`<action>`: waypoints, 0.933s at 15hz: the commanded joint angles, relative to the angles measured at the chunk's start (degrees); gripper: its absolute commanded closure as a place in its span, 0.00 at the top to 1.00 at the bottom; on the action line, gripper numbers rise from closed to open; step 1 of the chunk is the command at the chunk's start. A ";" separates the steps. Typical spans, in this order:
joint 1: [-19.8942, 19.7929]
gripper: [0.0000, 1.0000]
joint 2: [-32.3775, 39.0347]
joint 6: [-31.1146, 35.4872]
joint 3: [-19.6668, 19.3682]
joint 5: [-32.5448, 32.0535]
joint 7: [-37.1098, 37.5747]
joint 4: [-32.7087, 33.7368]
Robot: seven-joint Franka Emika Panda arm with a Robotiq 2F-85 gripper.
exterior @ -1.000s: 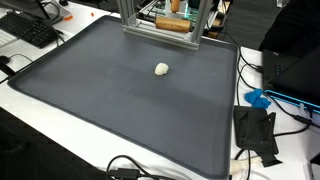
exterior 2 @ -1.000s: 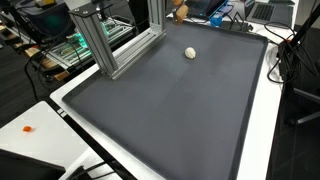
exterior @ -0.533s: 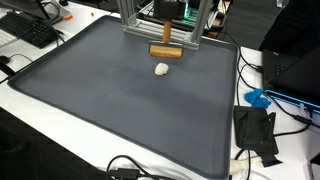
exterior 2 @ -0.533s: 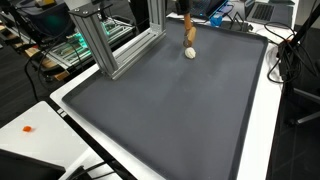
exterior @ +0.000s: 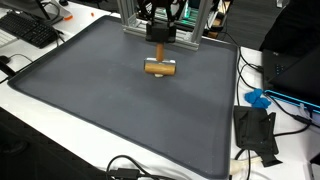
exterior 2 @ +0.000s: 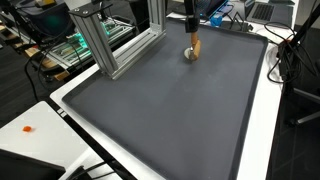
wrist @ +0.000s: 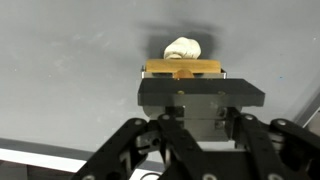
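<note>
- Exterior view: found gripper (exterior: 160, 37) at upper centre of frame, clamped shut on the upright handle of a wooden tool (exterior: 160, 67).
- Saw the tool's crossbar lying level just below the gripper, low over the grey mat (exterior: 100, 110).
- Noted aluminium frame (exterior: 135, 28) behind the gripper at top edge, and keyboard (exterior: 35, 30) at upper left, off the mat.
- Exterior view: logged gripper (exterior 2: 190, 24) at top, right of centre, with wooden tool (exterior 2: 196, 45) hanging from it.
- Spotted white lump (exterior 2: 188, 56) at the tool's lower end on the grey mat (exterior 2: 170, 110). Could not tell whether touching or just beside.
- Recorded aluminium frame (exterior 2: 105, 45) at upper left of the gripper.
- Wrist view: saw gripper (wrist: 183, 85) filling lower half of frame, with wooden tool (wrist: 183, 69) set crosswise at centre.
- Found white lump (wrist: 182, 47) just above the crossbar at upper centre, its lower edge covered by the wood.
- Could not see the pads' contact with the handle here.
</note>
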 commanded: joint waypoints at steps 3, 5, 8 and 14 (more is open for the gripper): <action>-0.59 0.22 3.04 -7.80 -0.39 -4.03 0.78 3.88; -0.50 0.22 2.76 -10.31 -0.32 -4.27 1.03 4.79; -0.42 0.22 1.97 -13.79 -0.18 -3.91 0.95 5.30; -0.63 0.22 -0.07 -10.07 -0.06 0.01 -0.61 3.48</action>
